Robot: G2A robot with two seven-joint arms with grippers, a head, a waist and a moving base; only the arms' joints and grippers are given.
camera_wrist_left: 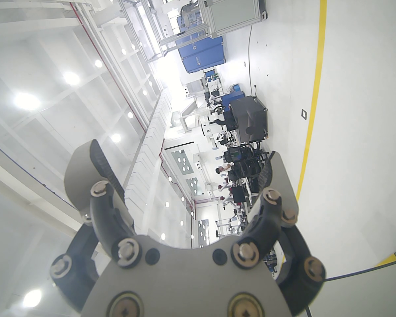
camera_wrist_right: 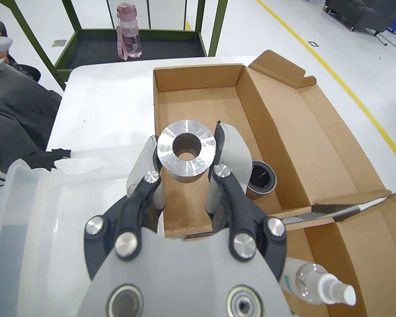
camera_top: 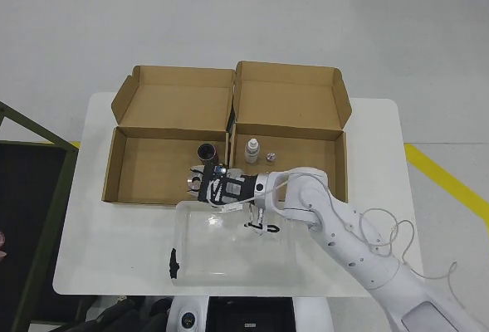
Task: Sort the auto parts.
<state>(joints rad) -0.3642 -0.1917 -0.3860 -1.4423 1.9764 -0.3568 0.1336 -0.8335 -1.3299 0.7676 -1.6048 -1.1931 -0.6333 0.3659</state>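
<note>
My right gripper (camera_wrist_right: 186,156) is shut on a silver metal ring with a round bore (camera_wrist_right: 186,150), held above the near edge of the left cardboard box (camera_wrist_right: 198,113). In the top view the right gripper (camera_top: 196,184) hovers over that box's (camera_top: 144,170) right part. A dark cylindrical sleeve (camera_wrist_right: 261,179) lies in the same box, also seen as a dark sleeve (camera_top: 207,152) near its back right corner. The right box (camera_top: 310,162) holds a small spray bottle (camera_top: 252,150) and a small metal part (camera_top: 271,156). My left gripper (camera_wrist_left: 184,169) is open, pointing about level out into the room.
A clear plastic bin (camera_top: 227,245) with black tape (camera_top: 173,266) on its rim sits at the table's front, under the right arm. A green rack (camera_wrist_right: 135,4) with a pink bottle (camera_wrist_right: 128,32) stands left of the white table (camera_top: 86,241).
</note>
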